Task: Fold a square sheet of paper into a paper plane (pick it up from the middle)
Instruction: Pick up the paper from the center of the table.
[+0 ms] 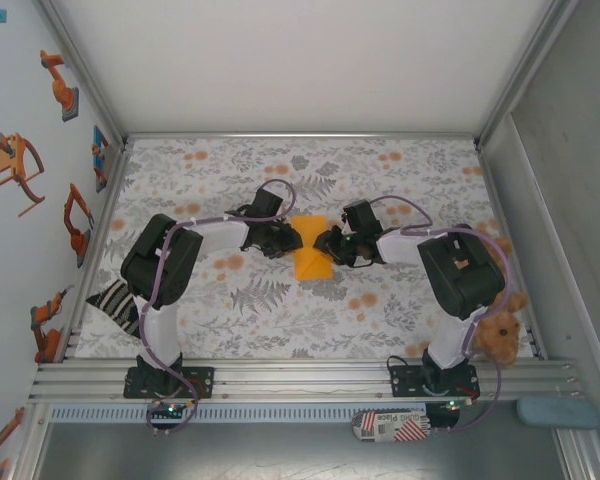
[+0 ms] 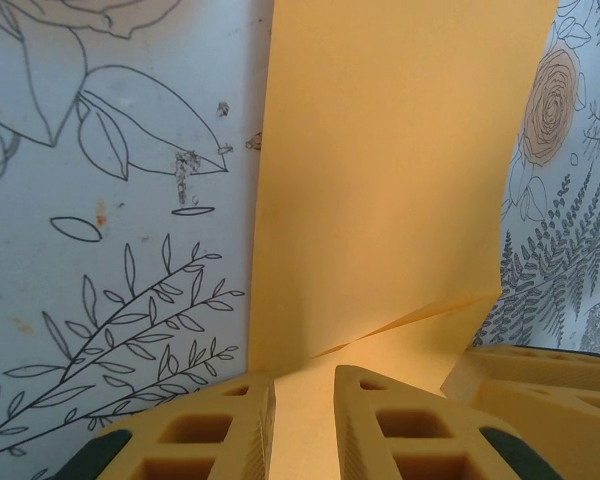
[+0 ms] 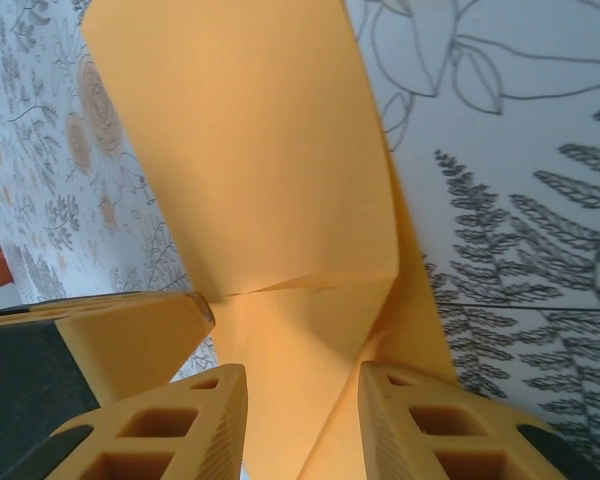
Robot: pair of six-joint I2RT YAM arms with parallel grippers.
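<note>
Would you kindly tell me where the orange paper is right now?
In the top view, the orange paper lies mid-table on the floral cloth, directly between the left gripper and the right gripper.

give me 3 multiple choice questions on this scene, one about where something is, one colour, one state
1. Where is the teddy?
A. beside the right arm, at the table's right edge
B. on top of the paper
C. at the far left corner

2. What colour is the paper?
A. blue
B. white
C. orange-yellow

3. What state is the paper in?
A. crumpled into a ball
B. partly folded, with one layer lying over another
C. a flat, unfolded square

Answers:
1. A, as the top view shows the brown plush next to the right arm, near its base.
2. C, as it is plain orange-yellow in all three views.
3. B, as both wrist views show a slanted flap edge crossing the sheet.
</note>
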